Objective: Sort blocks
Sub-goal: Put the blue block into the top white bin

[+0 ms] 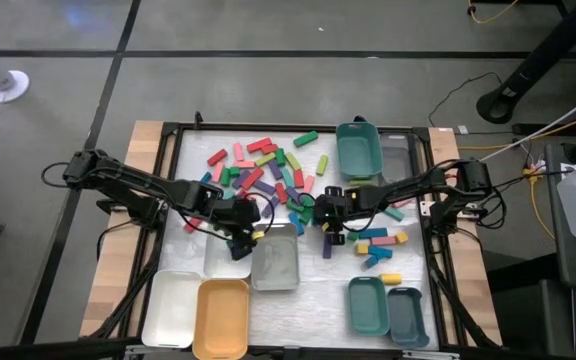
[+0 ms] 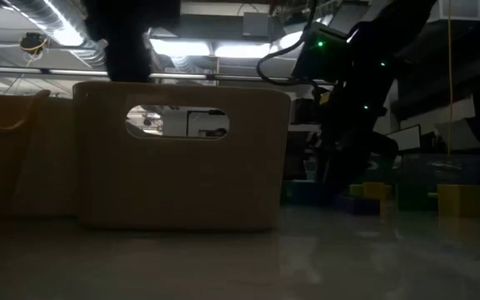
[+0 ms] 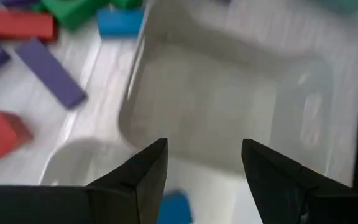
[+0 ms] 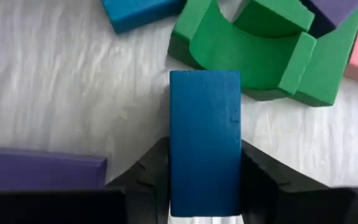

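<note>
Gripping a blue block (image 4: pixel 204 140), my right fingers (image 4: pixel 204 171) risked dragging the purple neighbour (image 4: pixel 39 169); left fingers (image 3: pixel 205 163) hung open.

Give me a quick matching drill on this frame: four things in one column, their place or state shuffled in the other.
Things
1. blue block
2. left tool
3. orange tray
4. green arch block

Place or state
A. open above the clear tray
B. on the table just beyond the blue block
C. between the right tool fingers
D. near table edge, beside the white tray

Pairs: 1-C, 2-A, 3-D, 4-B
</note>
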Robot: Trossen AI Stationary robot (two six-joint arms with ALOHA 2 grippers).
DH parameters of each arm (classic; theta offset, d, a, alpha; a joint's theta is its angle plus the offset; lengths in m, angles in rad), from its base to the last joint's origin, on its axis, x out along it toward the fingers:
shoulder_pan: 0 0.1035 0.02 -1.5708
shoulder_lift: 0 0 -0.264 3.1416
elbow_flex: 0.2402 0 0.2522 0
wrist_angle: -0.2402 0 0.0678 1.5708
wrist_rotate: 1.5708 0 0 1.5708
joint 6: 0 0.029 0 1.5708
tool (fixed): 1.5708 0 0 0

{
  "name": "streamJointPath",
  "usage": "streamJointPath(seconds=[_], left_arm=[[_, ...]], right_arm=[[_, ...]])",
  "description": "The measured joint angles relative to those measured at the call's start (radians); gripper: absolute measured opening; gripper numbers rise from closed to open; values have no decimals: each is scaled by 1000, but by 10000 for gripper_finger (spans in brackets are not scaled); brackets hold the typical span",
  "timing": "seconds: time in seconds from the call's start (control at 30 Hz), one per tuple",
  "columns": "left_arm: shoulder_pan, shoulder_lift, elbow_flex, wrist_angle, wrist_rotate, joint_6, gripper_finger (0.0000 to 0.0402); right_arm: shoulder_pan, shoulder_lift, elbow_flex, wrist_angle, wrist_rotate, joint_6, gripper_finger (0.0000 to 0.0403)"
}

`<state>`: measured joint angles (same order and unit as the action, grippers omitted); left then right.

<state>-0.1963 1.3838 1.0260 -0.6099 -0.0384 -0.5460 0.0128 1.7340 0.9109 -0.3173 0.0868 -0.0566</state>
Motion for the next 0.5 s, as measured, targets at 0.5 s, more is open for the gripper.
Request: streamJointPath(seconds=[0.5], left_arm=[[115, -22, 0, 183, -22, -206, 194]], right_arm=[[0, 5, 326, -178, 46, -177, 128]])
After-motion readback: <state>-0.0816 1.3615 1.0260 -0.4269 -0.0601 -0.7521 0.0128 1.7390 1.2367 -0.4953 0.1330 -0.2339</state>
